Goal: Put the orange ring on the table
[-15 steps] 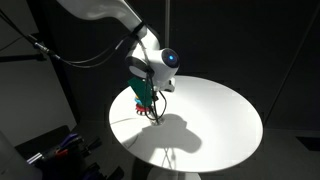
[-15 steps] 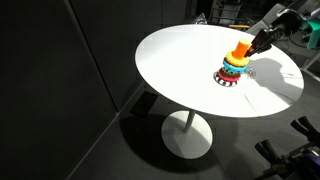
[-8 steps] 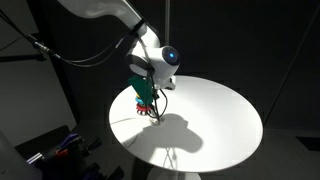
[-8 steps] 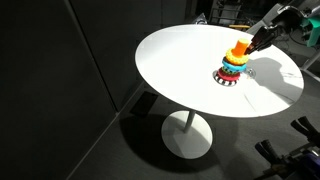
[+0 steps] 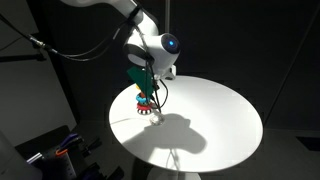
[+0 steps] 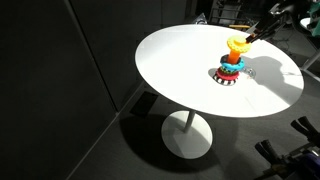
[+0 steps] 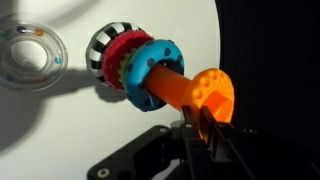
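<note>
The orange ring (image 7: 215,97) is held at the top end of the orange peg (image 7: 172,86) of a stacking toy. My gripper (image 7: 200,128) is shut on the ring's rim. Below it on the peg sit a blue ring (image 7: 152,72), a red ring (image 7: 124,58) and a black-and-white striped base (image 7: 100,54). In an exterior view the orange ring (image 6: 237,45) hangs just above the stack (image 6: 229,68), with the gripper (image 6: 246,40) beside it. The toy stands on the white round table (image 6: 180,60). In an exterior view the gripper (image 5: 147,90) is over the stack (image 5: 146,104).
A clear transparent ring (image 7: 30,62) lies flat on the table (image 7: 60,130) beside the toy's base. The table top (image 5: 210,120) stretches wide and white around the toy. Dark floor and cables surround the table; the table edge is near the toy.
My gripper has risen with the orange ring, sliding it up the peg away from the blue ring. The stack itself has not moved.
</note>
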